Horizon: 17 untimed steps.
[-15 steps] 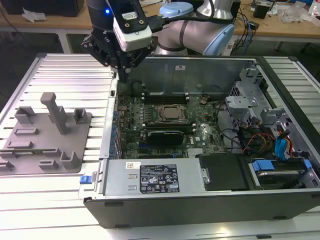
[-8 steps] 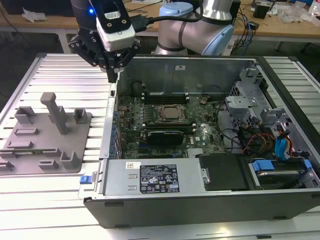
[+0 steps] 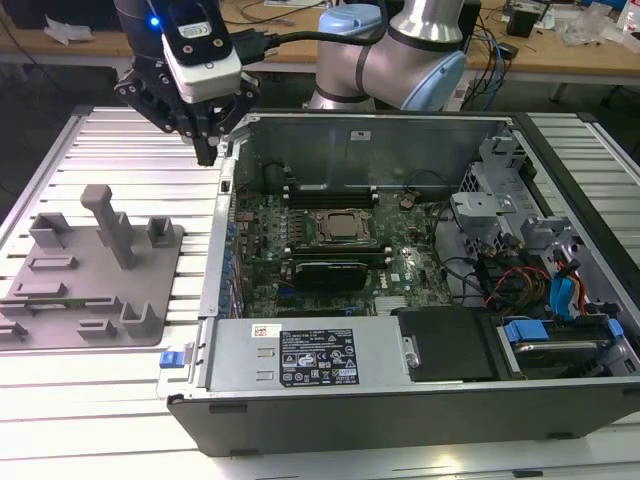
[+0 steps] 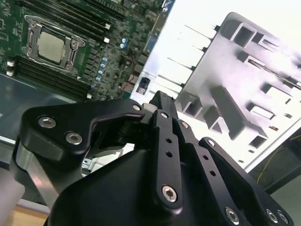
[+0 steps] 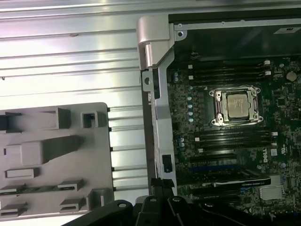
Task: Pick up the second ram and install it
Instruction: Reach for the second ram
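The second ram (image 5: 33, 189) is a thin green stick standing on its long edge in a holder near the edge of the grey fixture plate (image 5: 99, 155). In the exterior view the ram (image 3: 42, 303) sits low on that plate (image 3: 150, 335), at the exterior view's left. My gripper (image 3: 208, 152) hangs above the gap between the plate and the left wall of the open computer case (image 3: 215, 260), well away from the ram. Its black fingers (image 4: 161, 101) are shut together with nothing between them. Black memory slots (image 5: 230, 70) run on both sides of the processor socket (image 5: 235, 106).
The case stands on a ribbed metal table (image 3: 120, 130). A tall grey post (image 3: 112, 225) and several small holders rise from the fixture plate. Inside the case are cables (image 3: 500, 280), a drive bay (image 3: 560, 340) and a power supply (image 3: 300, 355). The arm (image 3: 400, 50) reaches in from behind.
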Tool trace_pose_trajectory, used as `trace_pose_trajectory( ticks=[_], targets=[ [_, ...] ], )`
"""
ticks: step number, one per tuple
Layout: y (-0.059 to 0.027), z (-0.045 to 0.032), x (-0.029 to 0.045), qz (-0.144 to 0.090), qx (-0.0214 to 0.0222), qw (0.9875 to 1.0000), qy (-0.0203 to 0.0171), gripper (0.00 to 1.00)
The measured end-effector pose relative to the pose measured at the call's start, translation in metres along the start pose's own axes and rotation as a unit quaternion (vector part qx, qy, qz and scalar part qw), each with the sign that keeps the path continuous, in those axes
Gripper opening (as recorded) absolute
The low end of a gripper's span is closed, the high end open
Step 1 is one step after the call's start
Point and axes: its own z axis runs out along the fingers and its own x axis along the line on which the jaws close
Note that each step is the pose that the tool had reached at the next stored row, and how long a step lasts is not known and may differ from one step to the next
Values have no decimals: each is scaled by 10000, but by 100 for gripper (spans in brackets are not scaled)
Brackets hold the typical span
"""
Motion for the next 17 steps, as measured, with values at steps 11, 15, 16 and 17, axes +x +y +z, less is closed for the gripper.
trace_pose_trajectory(
  ticks=[11,15,16,17],
  targets=[
    [-36,-2,483,0,0,10000,0,8],
    [-45,-2,596,0,0,10000,0,8],
    [-48,-2,638,0,0,10000,0,8],
    [-50,-1,663,0,0,10000,0,8]
  ],
)
